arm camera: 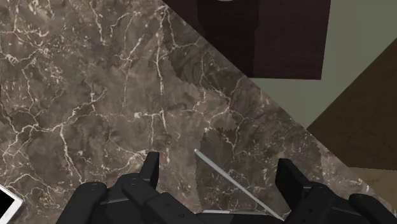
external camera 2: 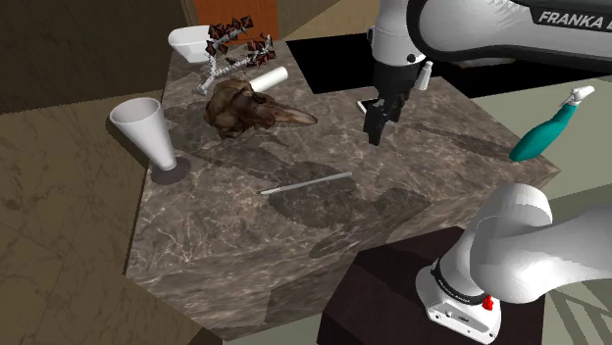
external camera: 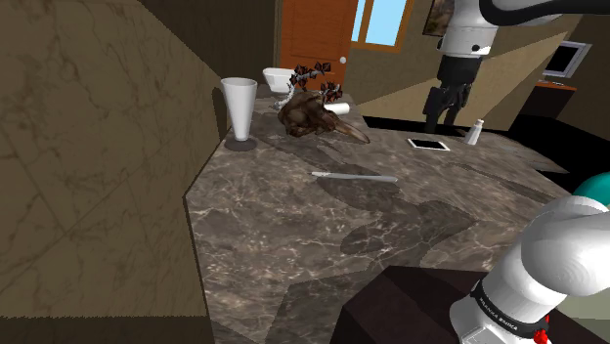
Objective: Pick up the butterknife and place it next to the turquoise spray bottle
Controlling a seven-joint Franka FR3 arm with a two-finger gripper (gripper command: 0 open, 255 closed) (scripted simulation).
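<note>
The butterknife (external camera: 354,176) (external camera 2: 306,183) is a thin grey strip lying flat on the dark marble counter (external camera: 293,225). My black gripper (external camera: 443,112) (external camera 2: 376,132) hangs open well above the counter, off toward the counter's far side from the knife. In the wrist view the knife (arm camera: 230,181) shows far below in the gap between the open fingers (arm camera: 150,169), untouched. The turquoise spray bottle (external camera 2: 545,133) (external camera: 594,186) stands upright at the counter's edge near the stand.
A white flared vase (external camera: 239,106) (external camera 2: 147,132), a brown lumpy figure (external camera: 315,114) (external camera 2: 245,106), a white bowl (external camera: 279,78) and a spiky ornament stand at the back. A white tablet (external camera: 428,144) (arm camera: 6,203) and a small white bottle (external camera: 475,132) lie under the arm.
</note>
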